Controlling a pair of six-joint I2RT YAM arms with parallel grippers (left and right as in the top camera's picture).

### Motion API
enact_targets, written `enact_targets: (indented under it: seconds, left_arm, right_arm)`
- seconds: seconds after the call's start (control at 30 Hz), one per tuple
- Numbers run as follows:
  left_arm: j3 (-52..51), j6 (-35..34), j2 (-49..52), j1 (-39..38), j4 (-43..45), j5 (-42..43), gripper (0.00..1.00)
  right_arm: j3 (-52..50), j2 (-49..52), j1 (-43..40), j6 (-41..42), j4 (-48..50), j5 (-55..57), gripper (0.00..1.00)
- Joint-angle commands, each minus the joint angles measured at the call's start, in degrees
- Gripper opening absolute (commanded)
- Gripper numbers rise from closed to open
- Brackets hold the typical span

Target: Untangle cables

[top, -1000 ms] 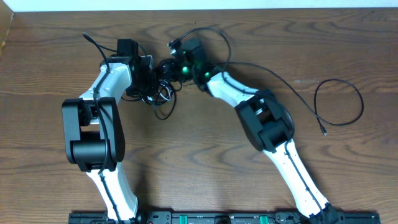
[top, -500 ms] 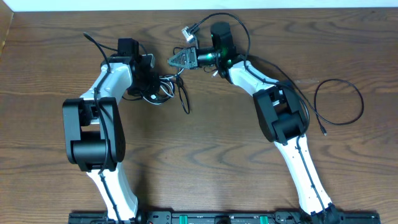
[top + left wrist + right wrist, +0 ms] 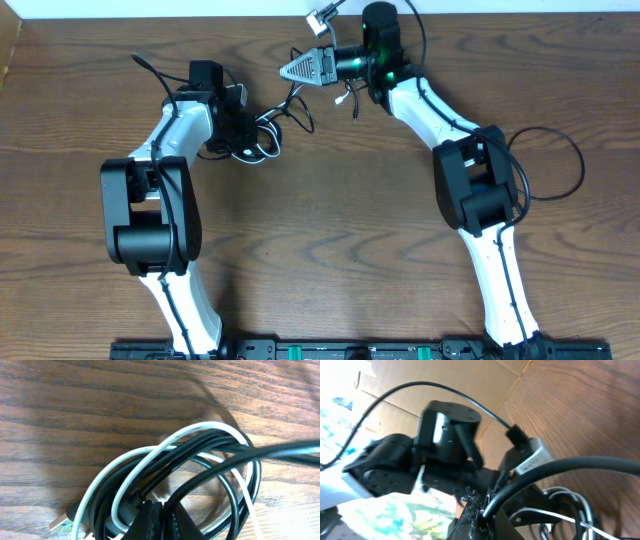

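R gripper (image 3: pixel 284 70) is swung up and away from the cable bundle (image 3: pixel 260 142) toward the table's far edge; a black strand (image 3: pixel 560 466) is drawn out with it.
Vs. a sec ago, when both grippers were crowded over the knot, the R jaws are now well apart from it, clamped narrow on the strand; L gripper (image 3: pixel 240 128) is kept in place, pinched tight on the bundle's black coils, w/ a white cable (image 3: pixel 135 460) looped around them; the strand is judged partly freed, but the bundle is not yet untangled; a separate black cable loop (image 3: pixel 545 128) is left by the R arm, apart from the rest; the surface is a dark wood-grain table (image 3: pixel 330 230); a pale strip is seen beyond its far edge, and cardboard-like panels in the R wrist view.
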Motion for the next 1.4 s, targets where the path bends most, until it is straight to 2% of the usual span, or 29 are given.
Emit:
enact_targets:
  seconds: [0.0,0.13,0.3,0.5,0.77,1.0,1.33,1.37]
  left_arm:
    - [-0.3,-3.0,1.2,0.1,-0.2,-1.1,0.09]
    - [-0.3,-3.5,1.2,0.1,-0.2,-1.1,0.09]
    - [-0.3,-10.3,1.2,0.2,-0.4,-8.0,0.09]
    - [-0.3,-13.6,1.2,1.7,-0.9,-8.6,0.09]
    - [-0.3,-13.8,1.2,3.1,-1.0,-8.1,0.09]
    - [-0.3,-14.6,1.2,3.1,-1.0,-8.1,0.09]
    - [-0.3,-15.9,1.2,3.6,-1.0,-8.2,0.09]
    - [-0.3,-16.1,1.2,3.6,-1.0,-8.2,0.09]
  right_arm:
    - [0.6,-4.5,-1.0,1.6,-0.7,-3.2,0.01]
    - [0.6,-5.4,-1.4,1.5,-2.2,-3.4,0.01]
    - [0.6,-6.8,-2.7,1.4,-3.7,-3.6,0.01]
    - [0.6,-7.2,-6.0,1.2,-8.0,-5.3,0.01]
    - [0.6,-7.2,-9.8,-16.2,-33.1,-6.1,0.02]
    - [0.6,-7.2,-12.3,-29.6,-54.4,7.2,0.01]
    - [0.6,-7.2,-14.2,-34.8,-70.2,28.5,0.01]
    - [0.6,-7.2,-14.3,-34.8,-72.2,33.8,0.01]
